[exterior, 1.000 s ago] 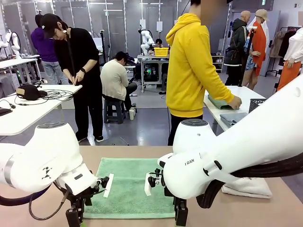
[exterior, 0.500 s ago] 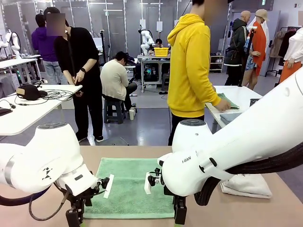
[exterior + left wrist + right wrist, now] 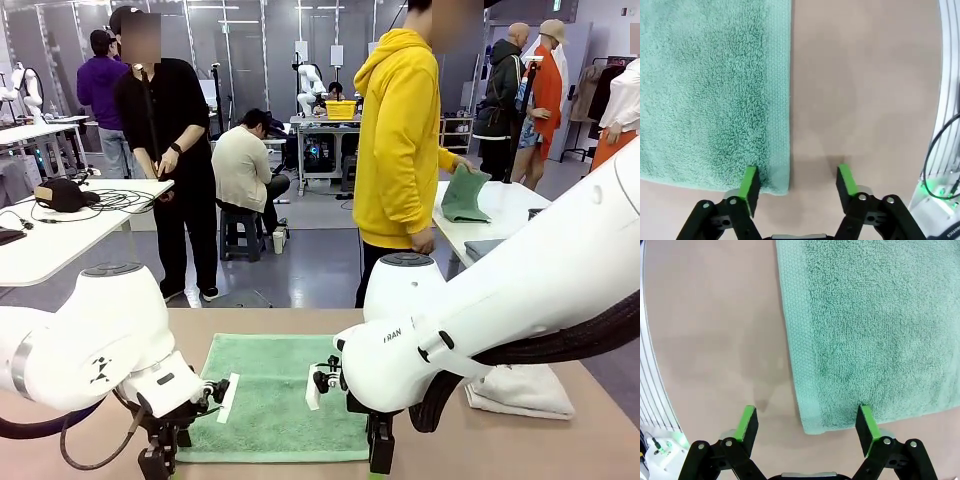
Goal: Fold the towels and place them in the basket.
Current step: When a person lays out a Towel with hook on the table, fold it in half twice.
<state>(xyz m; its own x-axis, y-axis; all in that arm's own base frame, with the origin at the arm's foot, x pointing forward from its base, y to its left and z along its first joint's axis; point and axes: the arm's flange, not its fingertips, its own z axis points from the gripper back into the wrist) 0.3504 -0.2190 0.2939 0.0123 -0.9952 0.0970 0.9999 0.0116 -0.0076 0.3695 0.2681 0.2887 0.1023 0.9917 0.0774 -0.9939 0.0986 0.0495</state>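
— Left gripper?
— Jaws apart, astride a near corner of the green towel: one pad over the terry, the other over bare table.
— And the right gripper?
— Jaws wide too, astride the other near corner.
— Where's the towel?
— Flat and unfolded between the arms. A folded white towel lies to its right. Beyond, a person in a yellow hoodie holds a green cloth.

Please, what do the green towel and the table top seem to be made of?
The green towel looks like cotton terry: fuzzy looped pile, with a flat woven band along its edge. The table top looks like smooth matte laminate or painted board, plain beige-brown without grain; the pictures leave that open.
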